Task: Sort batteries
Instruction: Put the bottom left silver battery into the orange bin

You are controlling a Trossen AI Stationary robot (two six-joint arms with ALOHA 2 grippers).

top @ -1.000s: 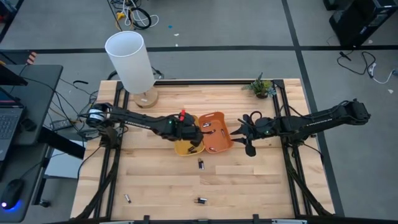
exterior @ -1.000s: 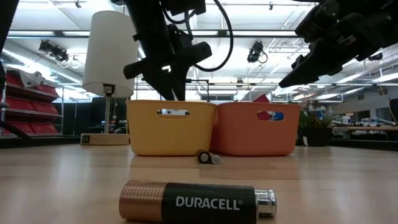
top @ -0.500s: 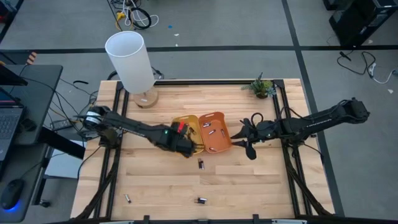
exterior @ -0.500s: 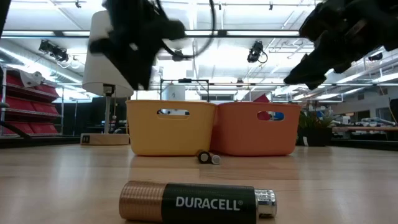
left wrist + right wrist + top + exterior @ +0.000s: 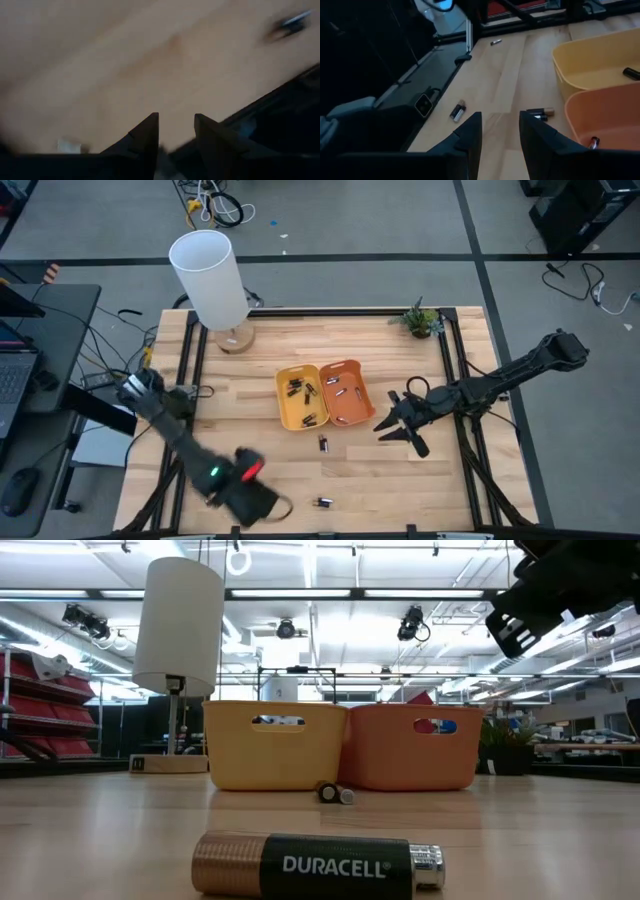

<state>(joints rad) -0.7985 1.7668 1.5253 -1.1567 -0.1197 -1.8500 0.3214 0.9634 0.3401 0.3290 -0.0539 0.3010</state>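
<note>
A yellow tray [image 5: 284, 402] holds dark batteries [image 5: 298, 388] and the orange tray [image 5: 361, 408] beside it holds silvery ones [image 5: 340, 386]. Loose batteries lie on the wood: two side by side just before the trays [image 5: 323, 443], and two side by side near the front edge [image 5: 322, 502], one of which is the large copper-and-black cell [image 5: 320, 865] in the low view. My left gripper [image 5: 256, 498] hangs over the table's near left part, open and empty [image 5: 176, 131]. My right gripper [image 5: 398, 434] hovers right of the orange tray, open and empty [image 5: 497, 131].
A white lamp [image 5: 212, 280] stands at the far left and a small plant [image 5: 420, 318] at the far right. A black frame [image 5: 460, 380] runs along the table's sides. Bare wood lies between the trays and the front edge.
My left gripper has swung from above the yellow tray toward the table's near left corner, turning as it went, and has left the low view. My right gripper has drifted a little toward the near edge and turned. The batteries and trays have stayed put.
</note>
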